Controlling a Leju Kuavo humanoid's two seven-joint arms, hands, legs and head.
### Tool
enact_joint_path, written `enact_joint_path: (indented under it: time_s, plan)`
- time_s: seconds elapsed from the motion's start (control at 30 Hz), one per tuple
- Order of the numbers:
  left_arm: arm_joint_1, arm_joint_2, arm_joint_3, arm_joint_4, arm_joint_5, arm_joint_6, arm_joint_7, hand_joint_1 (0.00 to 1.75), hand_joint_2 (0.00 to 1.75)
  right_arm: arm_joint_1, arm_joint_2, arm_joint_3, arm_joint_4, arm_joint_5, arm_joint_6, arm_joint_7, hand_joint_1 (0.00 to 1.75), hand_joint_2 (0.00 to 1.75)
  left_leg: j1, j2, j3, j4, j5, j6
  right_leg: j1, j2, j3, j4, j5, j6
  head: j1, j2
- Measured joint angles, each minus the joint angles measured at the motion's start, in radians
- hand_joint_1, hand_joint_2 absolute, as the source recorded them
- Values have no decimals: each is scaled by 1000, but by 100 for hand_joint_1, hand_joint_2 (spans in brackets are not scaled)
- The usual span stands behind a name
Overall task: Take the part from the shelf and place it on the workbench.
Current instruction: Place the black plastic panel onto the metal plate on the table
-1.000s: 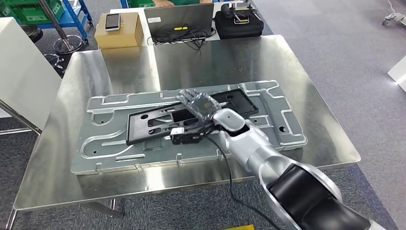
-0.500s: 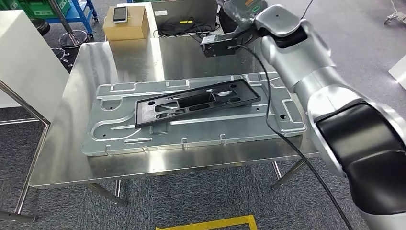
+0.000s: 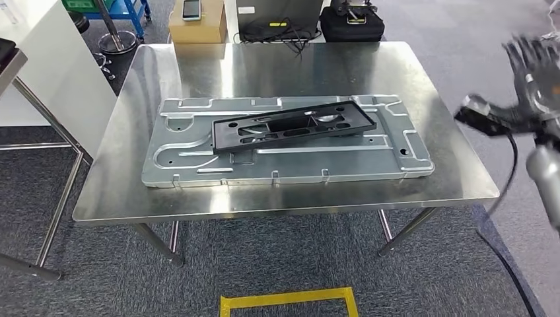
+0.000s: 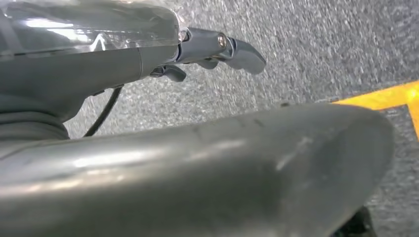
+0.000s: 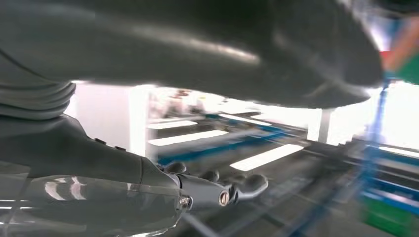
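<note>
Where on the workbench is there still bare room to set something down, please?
Bare steel runs along the workbench left edge, across the far strip behind the metal plate, and down the right edge near the right hand. The middle is crowded: the plate fills it, with the black part lying on top.

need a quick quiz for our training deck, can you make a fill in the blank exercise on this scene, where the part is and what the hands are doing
1. The black part lies on the grey metal ____, which rests on the steel workbench.
2. The right hand, raised beside the workbench, holds ____.
3. On the floor in front of the workbench runs a strip of ____ tape.
4. A phone lies on the cardboard ____ behind the workbench.

Missing words: plate; nothing; yellow; box
</note>
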Motion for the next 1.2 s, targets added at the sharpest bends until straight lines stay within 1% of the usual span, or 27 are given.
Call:
enact_joint_path:
  time_s: [0.07,0.1,0.13,0.2,0.23,0.3,0.4,0.43,0.53,0.57,0.6,0.63,0.67,0.7,0.77,0.8,0.83,0.87,0.9,0.93,0.97,1.0,1.03,1.07,1.13,1.17,1.2]
  plan:
    - [2,1,2,0,-6,1,10,0,0,185,22,-184,-17,0,-35,-40,0,0,-2,11,-3,5,-9,-11,-5,-7,-4,-13,17,-8,0,0]
    - [2,1,3,0,-11,2,16,0,0,270,45,-272,-18,-12,-49,-70,0,0,-3,20,-11,26,-36,-15,-9,-11,-9,-18,26,-13,0,0]
    - [2,1,3,0,-15,3,22,0,0,347,75,-360,-11,-33,-61,-108,0,0,-3,30,-22,65,-80,-19,-14,-15,-17,-23,36,-18,0,0]
    - [2,3,4,0,-23,6,30,0,0,459,147,-527,27,-87,-83,-197,0,0,0,40,-52,185,-178,-29,-16,-20,-41,-21,53,-21,0,0]
    - [2,4,4,0,-26,7,32,0,0,490,177,-587,48,-111,-89,-231,0,0,1,42,-63,235,-207,-33,-17,-20,-51,-19,60,-20,0,0]
    - [2,5,4,0,-28,8,34,0,0,517,206,-645,73,-136,-95,-263,0,0,3,43,-71,284,-226,-37,-18,-20,-62,-17,68,-19,0,0]
    - [2,6,4,0,-31,8,35,0,0,528,220,-674,89,-151,-95,-279,0,0,3,44,-67,295,-218,-38,-18,-20,-68,-16,71,-18,0,0]
    - [1,7,3,0,-35,9,38,0,0,546,252,-740,140,-178,-97,-305,0,0,3,44,-35,268,-189,-38,-18,-20,-81,-13,78,-17,0,0]
    - [-8,12,-8,0,-60,10,47,0,0,605,429,-1030,416,-255,-96,-339,0,0,-2,43,164,11,-139,-25,-20,-12,-125,-3,117,-4,0,0]
    - [-11,13,-11,0,-65,10,48,0,0,612,479,-1085,486,-260,-83,-313,0,0,-6,42,198,-47,-146,-19,-22,-7,-130,-7,131,1,0,0]
    - [-13,14,-12,0,-65,9,46,0,0,616,517,-1114,530,-261,-60,-280,0,0,-5,44,193,-58,-134,-14,-23,-3,-131,-16,145,6,0,0]
    - [-15,15,-12,0,-64,8,44,0,0,620,559,-1138,572,-262,-35,-247,0,0,-4,48,191,-70,-118,-7,-24,3,-134,-21,146,10,0,0]
    - [-17,17,-12,0,-63,9,41,0,0,623,597,-1159,606,-265,-8,-213,0,0,-2,52,187,-83,-102,0,-24,7,-141,-11,126,12,0,0]
    - [-18,19,-12,0,-62,10,38,0,0,625,636,-1178,639,-269,21,-172,0,0,0,57,180,-94,-85,6,-25,11,-153,21,85,13,0,0]
    - [-17,21,-12,0,-62,14,34,0,0,625,699,-1210,692,-278,68,-87,0,0,-1,62,154,-97,-60,9,-31,15,-184,144,-26,16,1,0]
    - [-15,22,-12,0,-62,16,31,0,0,624,728,-1222,712,-277,91,-40,0,0,0,64,137,-93,-51,6,-34,16,-196,211,-60,20,2,0]
    - [-13,23,-12,0,-62,19,29,0,0,624,751,-1230,729,-272,109,1,0,0,1,66,119,-86,-43,2,-38,17,-196,256,-69,25,3,0]
    - [-11,24,-12,0,-62,22,28,0,0,624,770,-1234,742,-264,125,33,0,0,5,67,101,-76,-38,-3,-43,17,-179,268,-56,31,3,0]
    - [-9,24,-12,0,-62,24,28,0,0,623,790,-1235,754,-255,138,61,0,0,10,68,83,-63,-35,-10,-50,17,-145,244,-30,39,5,0]
    - [-9,25,-12,0,-62,26,27,0,0,622,804,-1236,764,-250,145,76,0,0,14,68,65,-46,-34,-17,-58,17,-99,187,-11,48,6,0]
    - [-9,26,-12,-1,-62,27,27,0,0,619,817,-1236,773,-248,153,83,0,0,17,68,48,-28,-35,-25,-60,19,-52,123,-7,56,6,0]
    - [-9,27,-12,-1,-62,28,27,0,0,616,830,-1237,781,-247,166,87,0,0,18,67,33,-11,-34,-34,-61,21,-20,73,-16,56,7,0]
    - [-9,28,-12,-1,-61,30,27,0,0,614,841,-1238,787,-248,187,89,0,0,17,66,23,2,-32,-43,-58,24,-4,43,-31,53,7,0]
    - [-8,29,-12,-1,-61,32,27,0,0,613,852,-1240,792,-251,211,91,0,0,17,66,16,8,-27,-51,-52,27,-2,37,-40,45,7,0]
    - [-4,30,-12,-1,-67,33,32,0,0,610,872,-1248,800,-258,248,106,0,0,20,66,7,14,-24,-65,-51,25,-17,44,-34,24,7,0]
    - [-4,30,-13,-1,-72,32,37,0,0,607,882,-1252,803,-260,257,120,0,0,22,65,0,27,-41,-70,-49,22,-26,46,-26,12,7,0]
    - [-3,31,-15,-1,-78,30,43,0,0,604,889,-1255,806,-261,262,135,0,0,24,65,-11,56,-76,-73,-49,19,-36,47,-18,-1,7,0]
